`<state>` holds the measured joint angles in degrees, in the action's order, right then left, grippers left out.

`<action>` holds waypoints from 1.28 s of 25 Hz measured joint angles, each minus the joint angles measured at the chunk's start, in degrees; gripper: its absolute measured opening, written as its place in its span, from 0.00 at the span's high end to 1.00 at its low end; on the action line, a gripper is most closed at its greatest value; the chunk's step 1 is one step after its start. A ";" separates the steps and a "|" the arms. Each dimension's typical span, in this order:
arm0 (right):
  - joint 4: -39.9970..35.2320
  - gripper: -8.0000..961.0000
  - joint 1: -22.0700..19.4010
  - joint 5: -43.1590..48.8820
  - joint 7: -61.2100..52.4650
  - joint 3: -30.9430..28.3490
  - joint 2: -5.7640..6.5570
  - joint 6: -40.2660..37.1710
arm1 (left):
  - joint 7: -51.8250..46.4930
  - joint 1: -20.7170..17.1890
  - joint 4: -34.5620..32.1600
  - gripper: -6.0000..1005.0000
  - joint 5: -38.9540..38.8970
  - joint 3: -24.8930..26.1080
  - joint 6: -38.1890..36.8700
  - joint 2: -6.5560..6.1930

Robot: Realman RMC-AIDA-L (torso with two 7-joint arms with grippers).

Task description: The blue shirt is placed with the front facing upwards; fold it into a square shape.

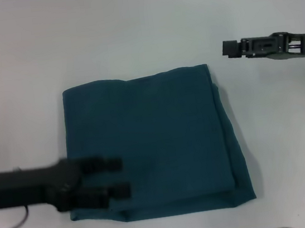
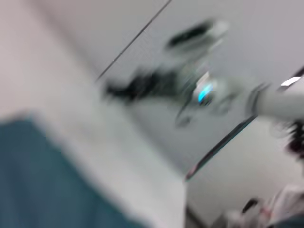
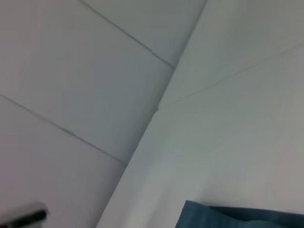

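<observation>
Blue shirt (image 1: pixel 156 141) lies folded square; left pincer (image 1: pixel 117 178) apart over it, right pincer (image 1: pixel 226 48) together.

Lab-like room, plain white table (image 1: pixel 141 31), bare panelled walls (image 3: pixel 71 71)

The left end effector (image 1: pixel 118 177) lies over the near left part of the blue shirt (image 1: pixel 155 136), hiding the cloth beneath it, and its arm is cut off by the head view's left edge. The right end effector (image 1: pixel 228 48) is seen side-on, so its finger gap cannot be told; its arm runs off the right edge. The left wrist view is smeared: the far arm and a teal patch show only as blurs. The right wrist view catches just one shirt corner.
</observation>
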<state>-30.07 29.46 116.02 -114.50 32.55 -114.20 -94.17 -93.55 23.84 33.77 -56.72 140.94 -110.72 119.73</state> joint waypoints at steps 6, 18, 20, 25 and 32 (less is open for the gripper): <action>-1.00 0.36 -1.29 0.07 7.67 0.01 -0.03 -3.91 | 1.44 0.10 2.09 0.07 -4.23 5.13 -3.89 -0.81; -8.07 0.36 0.35 2.45 16.09 4.63 -4.78 -3.41 | 2.30 -0.35 7.16 0.07 -3.60 4.09 -0.79 -2.14; -9.14 0.36 1.09 2.46 16.03 6.05 -5.11 -2.85 | 2.55 -0.41 7.17 0.07 -3.24 4.03 -0.73 -2.21; -9.48 0.36 3.05 2.47 15.82 8.59 -5.07 -2.36 | 2.72 -0.50 7.03 0.07 -2.50 4.10 -0.67 -2.24; -11.56 0.36 3.45 2.66 15.59 9.48 -4.99 -2.32 | 2.74 -0.52 6.88 0.07 -2.64 4.56 -0.63 -2.06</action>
<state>-41.63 32.92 118.68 -98.91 42.03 -119.19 -96.50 -90.81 23.32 40.65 -59.35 145.49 -111.35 117.66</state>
